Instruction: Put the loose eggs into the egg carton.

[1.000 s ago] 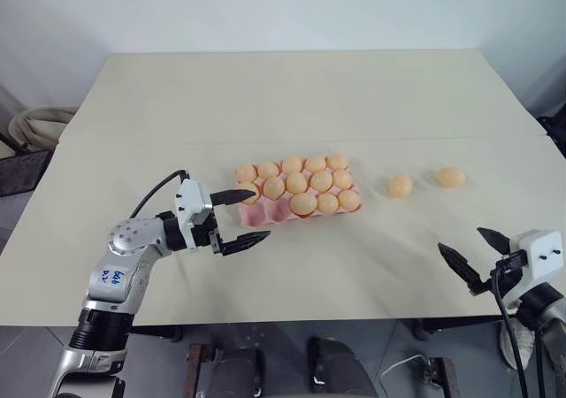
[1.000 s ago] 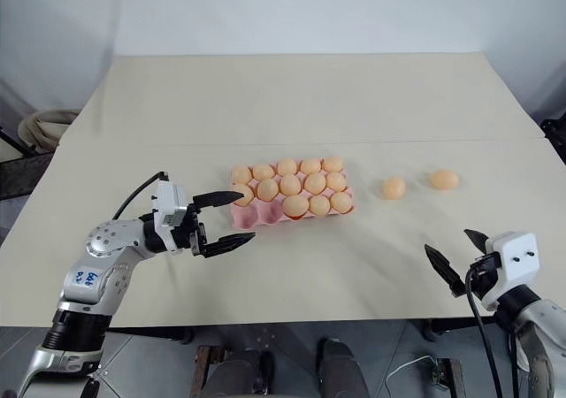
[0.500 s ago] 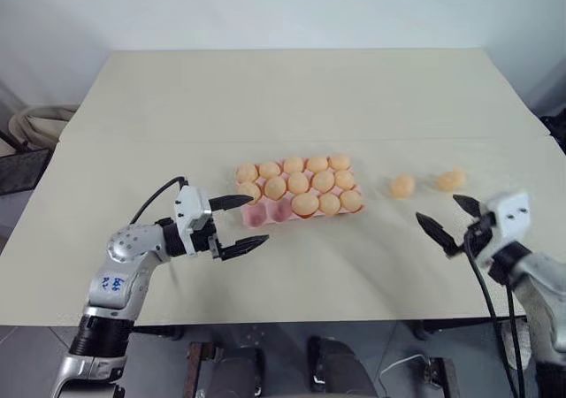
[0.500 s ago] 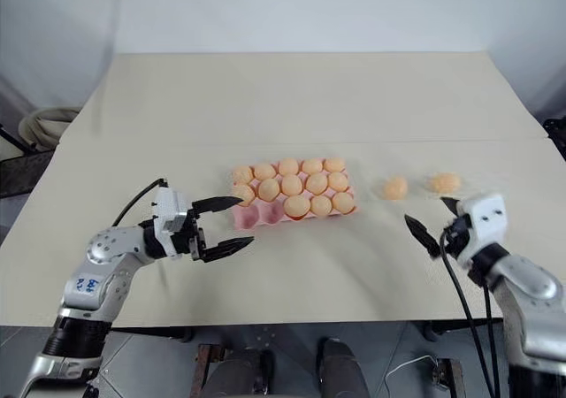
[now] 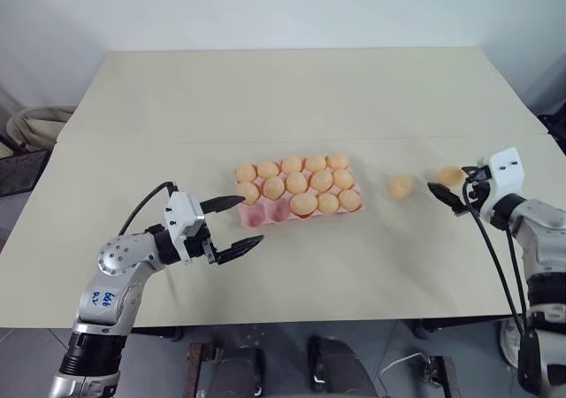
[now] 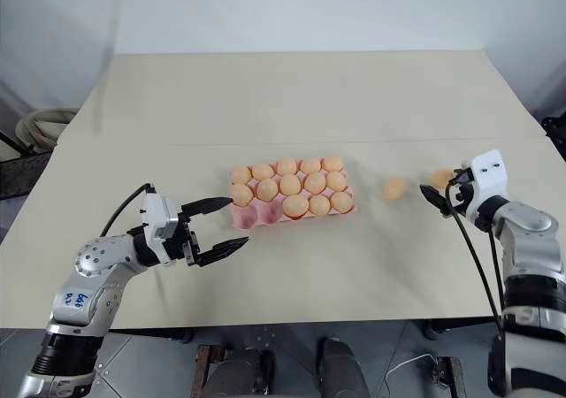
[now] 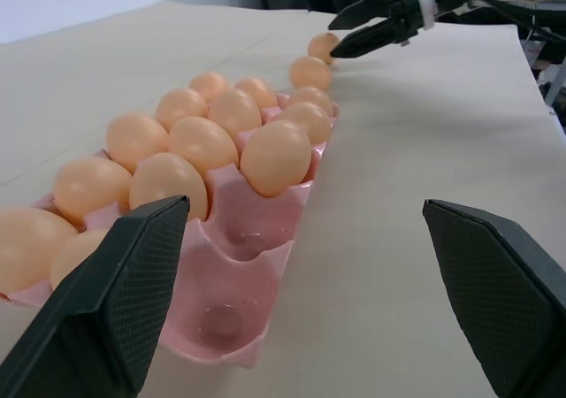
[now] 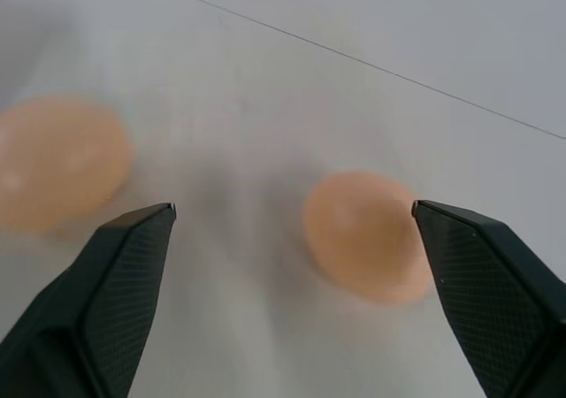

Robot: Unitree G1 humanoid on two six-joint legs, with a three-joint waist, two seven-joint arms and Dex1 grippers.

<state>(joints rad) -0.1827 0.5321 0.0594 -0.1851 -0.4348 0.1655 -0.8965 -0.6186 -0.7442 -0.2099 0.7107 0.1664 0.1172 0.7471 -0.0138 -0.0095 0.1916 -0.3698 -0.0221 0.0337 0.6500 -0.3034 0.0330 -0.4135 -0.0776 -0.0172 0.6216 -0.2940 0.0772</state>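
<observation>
Two loose eggs lay on the desk at about 3 o'clock from the egg carton: a nearer egg just beside the tray and a farther egg beyond it. Over the last second the right pincer had swung level from the near desk edge and forward to the farther egg, its black fingers spread wide and empty; in the right wrist view that egg sat between the tips, close to one of them, not yet touched. That likely put the pick-up one closing move away. The carton held thirteen eggs, with two cups at its 7 o'clock corner empty, so both loose eggs had places waiting. The right arm reached forward with its pincer tipped slightly down. The left pincer had barely moved, hovering level and wide open, holding nothing, just off the carton's empty corner, pointing toward 3 o'clock
</observation>
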